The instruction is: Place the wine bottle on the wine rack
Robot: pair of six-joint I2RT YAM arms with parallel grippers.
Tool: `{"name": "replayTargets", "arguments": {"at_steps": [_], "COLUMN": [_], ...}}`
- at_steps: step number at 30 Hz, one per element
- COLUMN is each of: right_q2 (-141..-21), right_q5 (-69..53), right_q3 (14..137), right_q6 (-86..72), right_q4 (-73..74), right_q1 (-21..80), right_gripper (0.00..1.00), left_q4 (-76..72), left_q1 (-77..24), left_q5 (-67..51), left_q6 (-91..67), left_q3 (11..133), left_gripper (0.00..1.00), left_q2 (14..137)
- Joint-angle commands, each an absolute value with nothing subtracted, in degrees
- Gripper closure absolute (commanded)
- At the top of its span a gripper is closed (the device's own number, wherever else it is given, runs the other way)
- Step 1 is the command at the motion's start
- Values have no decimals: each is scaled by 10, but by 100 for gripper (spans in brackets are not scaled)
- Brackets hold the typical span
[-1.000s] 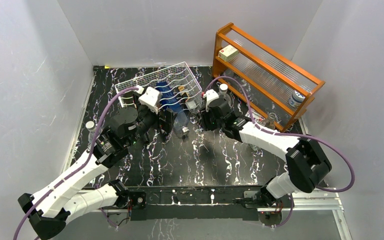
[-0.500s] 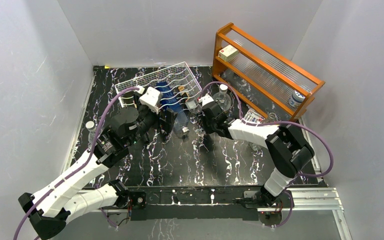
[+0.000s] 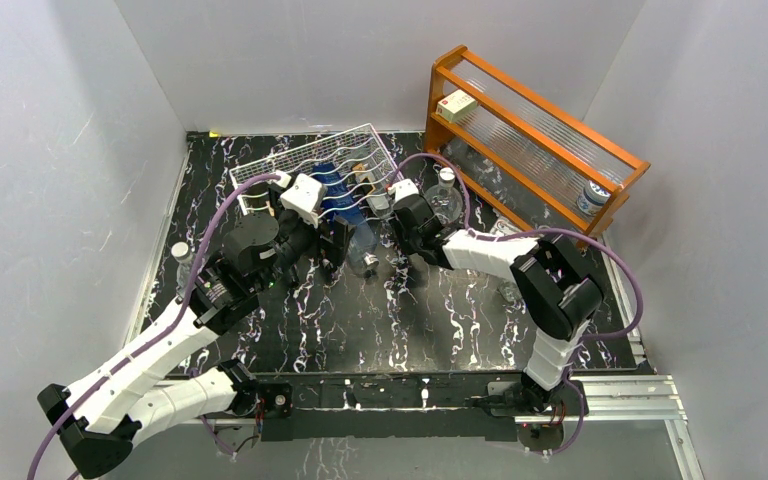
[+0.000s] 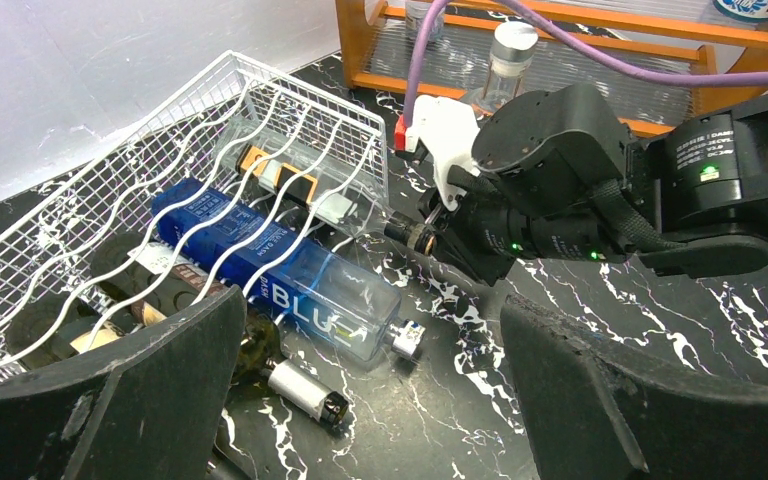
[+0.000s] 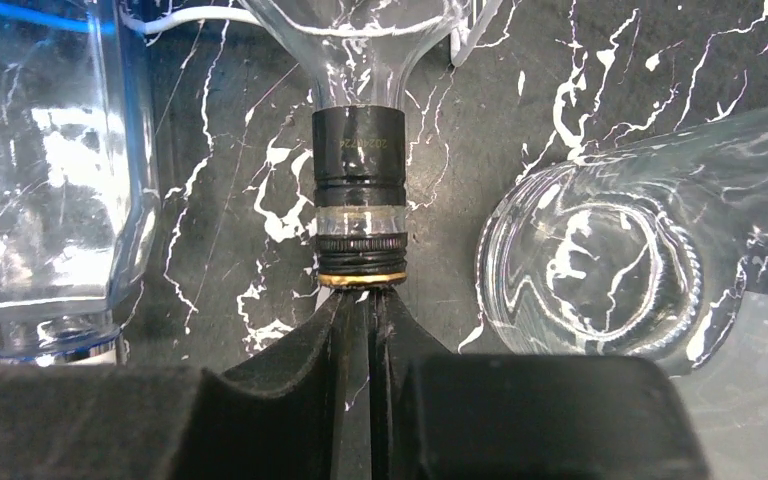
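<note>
Black, white-veined marble-pattern tabletop (image 3: 410, 320). On its far side, left of centre, you have the white wire rack with wavy-rod tiers (image 3: 305, 165), its open front toward the arms.

Task object: the clear glass wine bottle with a black neck sleeve and gold-rimmed mouth (image 5: 360, 150) lies on its side at the right end of the rack; its shoulder sits between the front wires; its neck projects out over the tabletop toward your right arm.

Right gripper (image 5: 360, 300): fingers pressed together, nothing between them; their tips meet the gold rim of the bottle's mouth end-on; you are butted against it, not clamped on it.

Left gripper (image 4: 370, 320): black fingers (image 4: 110, 400) spread wide apart and holding nothing; it hangs just in front of the rack, facing the bottle necks.

Other contents: a blue square-sided bottle lettered BLU (image 4: 260, 262) lies in the rack just left of the wine bottle, silver cap pointing out; a dark bottle with a silver cap (image 4: 300, 388) lies beside it, lower left, neck out of the rack.

Surroundings: the orange wooden shelf with clear ribbed panels (image 3: 535, 130) stands at the far right; a clear capped bottle (image 3: 446, 197) stands upright between it and your right wrist; another white-capped bottle (image 3: 180, 258) stands at the table's left edge, by your left arm.
</note>
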State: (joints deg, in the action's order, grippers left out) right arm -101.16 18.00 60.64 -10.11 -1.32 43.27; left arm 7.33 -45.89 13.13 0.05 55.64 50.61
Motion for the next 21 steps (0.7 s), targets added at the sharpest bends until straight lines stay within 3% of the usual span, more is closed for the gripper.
{"name": "replayTargets", "arguments": {"at_steps": [1,6,14,21], "right_q2": [-1019,-993,-867,-732], "right_q5": [206,194,132,163], "right_q3": [636,626,601,616], "right_q6": [-105,-113,-120,-117], "right_q4": [-58,-47,27,103], "right_q1": [434,435,435,434], "right_gripper": [78,73,47,36], "left_q4": [65,67,66,80], "left_q1": [-459,-459,-459,-459], "left_q5": [139,139,145,150], "left_q6": [4,2,-14,-33], "left_q3": [554,553,549,544], "left_gripper": [2,2,2,2], "left_q2": [499,498,496,496]}}
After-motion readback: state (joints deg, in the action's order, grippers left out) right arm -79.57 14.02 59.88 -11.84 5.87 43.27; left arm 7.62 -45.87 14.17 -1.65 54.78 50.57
